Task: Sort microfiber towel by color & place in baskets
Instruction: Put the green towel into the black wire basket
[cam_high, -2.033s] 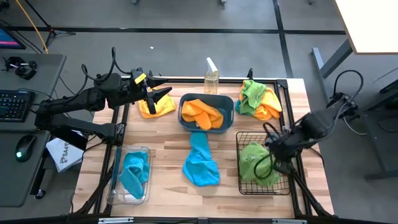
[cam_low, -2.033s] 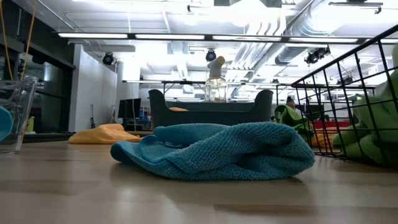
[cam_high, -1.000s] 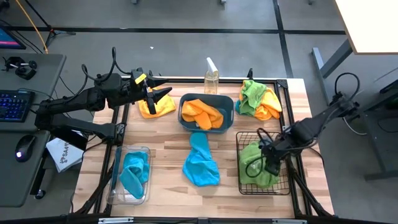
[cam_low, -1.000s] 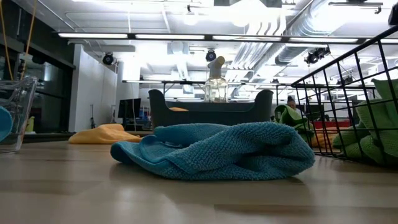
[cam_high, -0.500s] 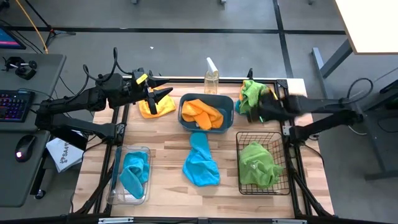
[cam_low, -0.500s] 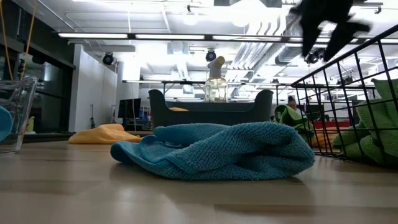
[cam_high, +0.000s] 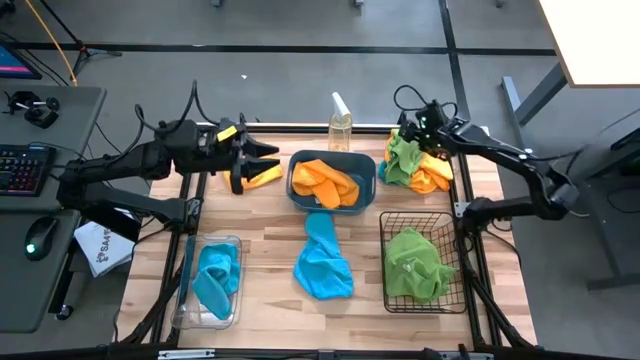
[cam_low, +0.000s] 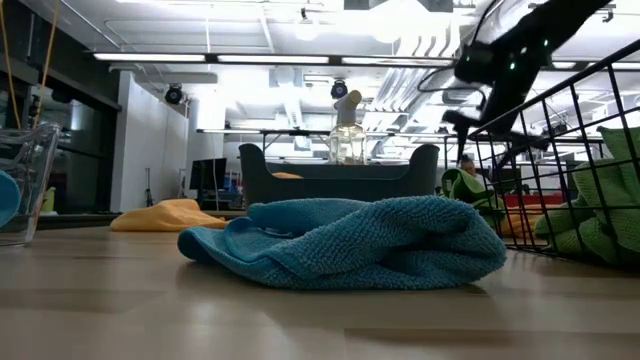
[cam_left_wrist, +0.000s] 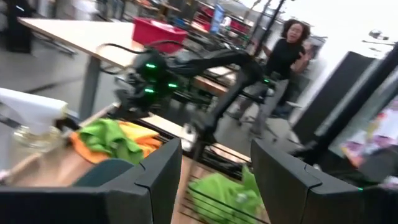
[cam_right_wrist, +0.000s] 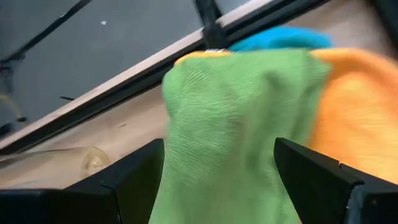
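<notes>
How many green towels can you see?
2: one green towel inside the black wire basket, another on the mixed pile at the table's far right corner. More may be hidden underneath.

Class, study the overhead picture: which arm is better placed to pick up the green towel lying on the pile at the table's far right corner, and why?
The right. Its open end effector hovers directly over the green towel, while the left end effector sits across the table by an orange towel.
</notes>
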